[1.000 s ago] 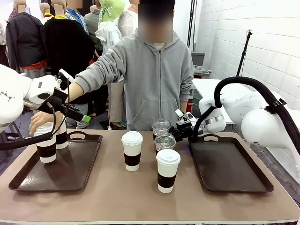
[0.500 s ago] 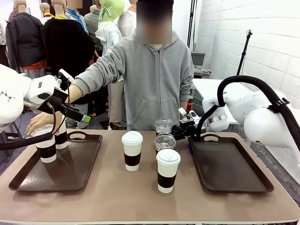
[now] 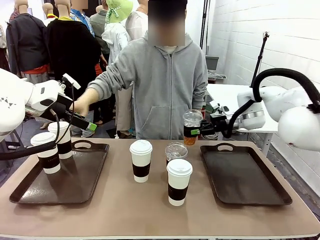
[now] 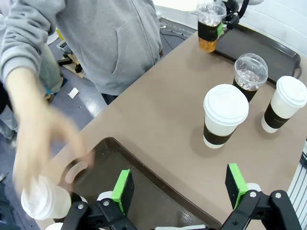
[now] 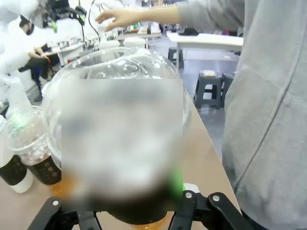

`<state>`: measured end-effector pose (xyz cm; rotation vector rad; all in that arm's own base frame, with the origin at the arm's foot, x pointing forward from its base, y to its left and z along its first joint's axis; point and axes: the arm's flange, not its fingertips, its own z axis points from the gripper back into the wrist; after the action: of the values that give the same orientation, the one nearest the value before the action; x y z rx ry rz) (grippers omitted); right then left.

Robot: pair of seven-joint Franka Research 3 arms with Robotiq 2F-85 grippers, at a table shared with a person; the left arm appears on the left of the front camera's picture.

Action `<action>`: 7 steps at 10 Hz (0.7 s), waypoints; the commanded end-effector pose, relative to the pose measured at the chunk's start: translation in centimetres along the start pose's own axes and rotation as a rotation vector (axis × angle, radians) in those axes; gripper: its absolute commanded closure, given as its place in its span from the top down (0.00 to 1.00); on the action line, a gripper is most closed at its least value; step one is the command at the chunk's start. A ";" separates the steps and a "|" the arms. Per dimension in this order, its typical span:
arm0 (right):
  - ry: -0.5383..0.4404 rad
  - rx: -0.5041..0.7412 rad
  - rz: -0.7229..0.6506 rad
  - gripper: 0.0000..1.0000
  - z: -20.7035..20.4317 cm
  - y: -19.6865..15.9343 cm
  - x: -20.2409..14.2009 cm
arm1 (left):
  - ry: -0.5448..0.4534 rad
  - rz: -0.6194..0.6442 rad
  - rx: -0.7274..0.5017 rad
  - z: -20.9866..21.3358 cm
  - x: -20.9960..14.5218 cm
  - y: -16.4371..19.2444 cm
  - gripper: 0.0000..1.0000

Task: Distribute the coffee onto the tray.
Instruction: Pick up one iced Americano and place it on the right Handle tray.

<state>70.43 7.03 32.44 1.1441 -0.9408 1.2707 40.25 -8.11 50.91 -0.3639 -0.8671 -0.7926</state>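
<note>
the right pincer is closed tight around a clear dome-lidded cup of dark drink. it grips the cup at its dark band and holds it upright in the air, above the far side of the worktop and just beside the far left corner of the right tray. in the right wrist view amber liquid shows at the cup's base, between the two black fingers. the left pincer hangs over the left tray with its jaws spread wide and its green pads well apart. at that tray's far left end stand the near-left paper cup and the far-left paper cup, just beside each other, both upright with white lids and dark sleeves. the person's hand is in the air above the tray's far edge, near the left pincer and apart from those cups. between the trays, on the worktop, stand the middle paper cup and the front paper cup. the second clear cup stands just behind the front one.
</note>
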 end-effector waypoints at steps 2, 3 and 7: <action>-0.063 -0.038 -0.027 0.64 2.6 3.1 -0.9 | 0.000 0.004 -0.004 -0.1 -0.2 0.2 1.00; -0.060 -0.055 -0.031 0.64 3.5 3.9 -1.7 | 0.000 0.004 -0.004 -0.1 -0.2 0.2 1.00; -0.047 -0.116 -0.081 0.64 6.9 5.6 -3.3 | 0.000 0.004 -0.004 -0.1 -0.2 0.2 1.00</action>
<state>65.93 -1.59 30.05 1.1086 -0.9471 1.1330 40.24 -8.11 50.92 -0.3638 -0.8672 -0.7928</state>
